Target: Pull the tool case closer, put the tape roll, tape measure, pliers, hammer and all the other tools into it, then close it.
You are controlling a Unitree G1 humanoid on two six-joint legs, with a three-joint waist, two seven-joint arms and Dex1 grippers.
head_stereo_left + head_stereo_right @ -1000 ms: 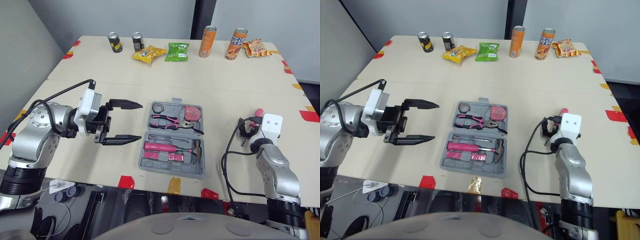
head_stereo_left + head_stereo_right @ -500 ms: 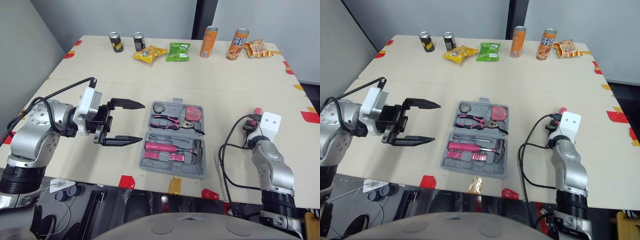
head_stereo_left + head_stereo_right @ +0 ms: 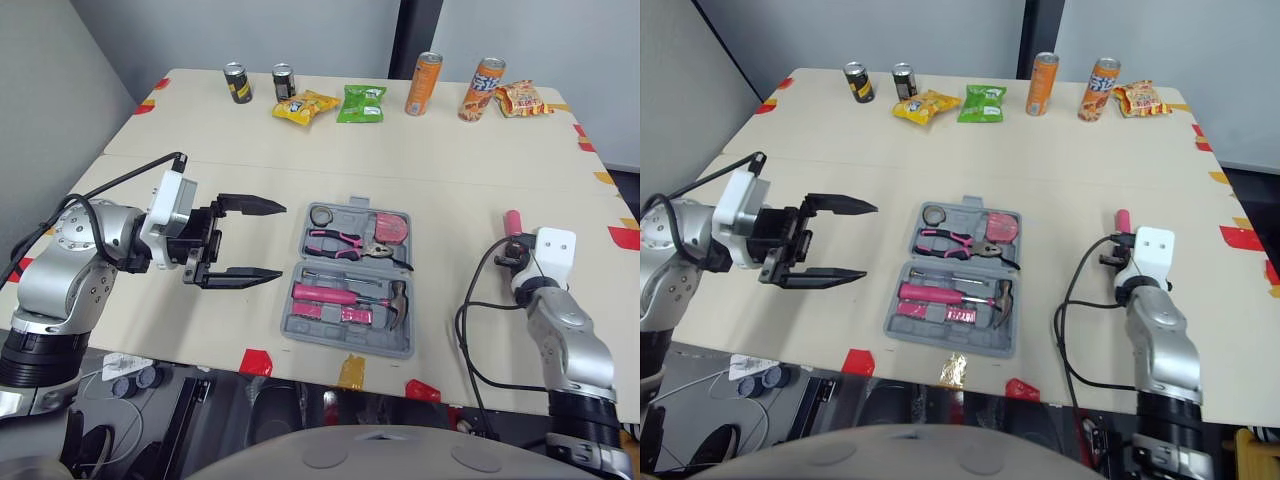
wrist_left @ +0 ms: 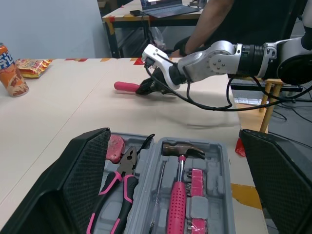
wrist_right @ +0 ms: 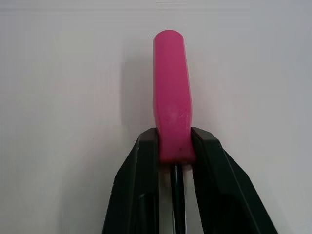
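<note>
The grey tool case (image 3: 335, 342) lies open at the middle of the table's near side. In its compartments are a tape roll (image 3: 320, 216), a pink tape measure (image 3: 390, 228), pink-handled pliers (image 3: 340, 240) and a pink-handled hammer (image 3: 345, 296). Left of the case my left gripper (image 3: 280, 241) hovers open, its fingers pointing at the case and holding nothing. On the right side of the table my right gripper (image 5: 173, 141) is shut on the lower end of a pink-handled tool (image 5: 171, 107). That tool's handle (image 3: 512, 220) lies on the table and points toward the far edge.
Along the far edge stand two dark cans (image 3: 237, 83), two orange cans (image 3: 423, 83) and snack bags in yellow (image 3: 303, 105), green (image 3: 362, 103) and orange (image 3: 522, 97). Red tape marks the table's edges. A person (image 4: 234, 19) stands beyond the table's right side.
My right gripper has shut on the pink handle, which it stood open around one second ago. The left arm holds its pose. The head view has shifted slightly.
</note>
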